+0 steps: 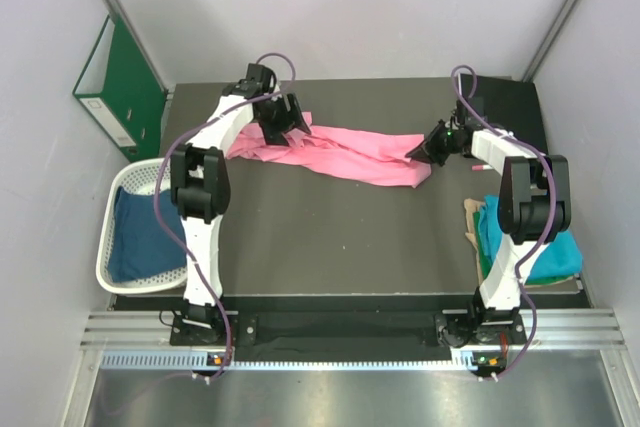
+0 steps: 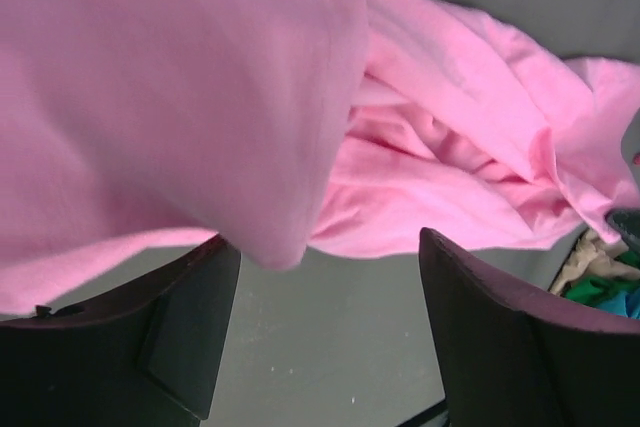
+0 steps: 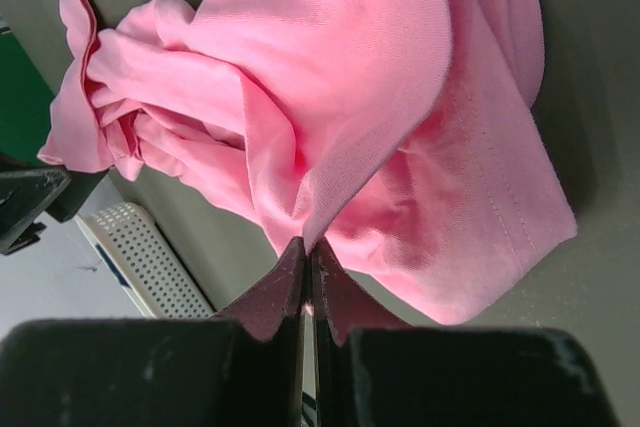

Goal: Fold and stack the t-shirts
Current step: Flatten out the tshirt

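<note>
The bright pink t-shirt (image 1: 350,155) is being held in a rumpled band across the far half of the tabletop (image 1: 330,237); a fold at its right end is being pinched by the closed right gripper (image 3: 308,247); the left gripper (image 1: 290,119) is being held at its left end, jaws apart, cloth hanging beside one finger; the teal t-shirt (image 1: 555,252) is lying folded on a stack at the right edge; the dark blue t-shirt (image 1: 140,237) is lying in the white lattice basket (image 1: 125,182) beside the left edge.

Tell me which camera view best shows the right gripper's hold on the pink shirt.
The right wrist view: the right gripper is shut on a fold of the pink shirt, seen close. The top external view shows it small and dark at the shirt's right end. The left wrist view shows cloth, not the hold.
</note>
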`<state>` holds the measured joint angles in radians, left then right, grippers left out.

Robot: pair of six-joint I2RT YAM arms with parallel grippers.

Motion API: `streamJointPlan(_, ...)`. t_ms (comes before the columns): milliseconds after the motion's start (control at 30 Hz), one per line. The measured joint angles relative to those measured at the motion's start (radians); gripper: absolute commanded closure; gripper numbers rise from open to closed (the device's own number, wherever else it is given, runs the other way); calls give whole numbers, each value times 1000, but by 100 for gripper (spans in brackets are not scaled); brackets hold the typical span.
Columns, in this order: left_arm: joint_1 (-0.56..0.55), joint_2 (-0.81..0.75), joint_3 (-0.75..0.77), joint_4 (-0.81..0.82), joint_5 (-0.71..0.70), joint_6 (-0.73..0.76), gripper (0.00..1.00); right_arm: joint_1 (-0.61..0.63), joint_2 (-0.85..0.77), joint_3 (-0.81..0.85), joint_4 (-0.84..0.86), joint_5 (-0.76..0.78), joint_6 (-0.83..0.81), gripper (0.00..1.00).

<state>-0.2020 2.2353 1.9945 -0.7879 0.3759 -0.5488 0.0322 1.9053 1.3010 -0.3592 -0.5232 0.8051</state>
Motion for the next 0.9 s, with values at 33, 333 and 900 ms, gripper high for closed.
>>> streamJointPlan(33, 0, 13, 11, 0, -8, 0, 34, 0, 0, -2, 0, -1, 0, 100)
streamJointPlan(333, 0, 130, 133, -5, -48, 11, 100, 0, 0, -38, 18, -1, 8, 100)
streamJointPlan(900, 154, -95, 204, -19, -113, 19, 100, 0, -8, 263, -54, 51, -91, 100)
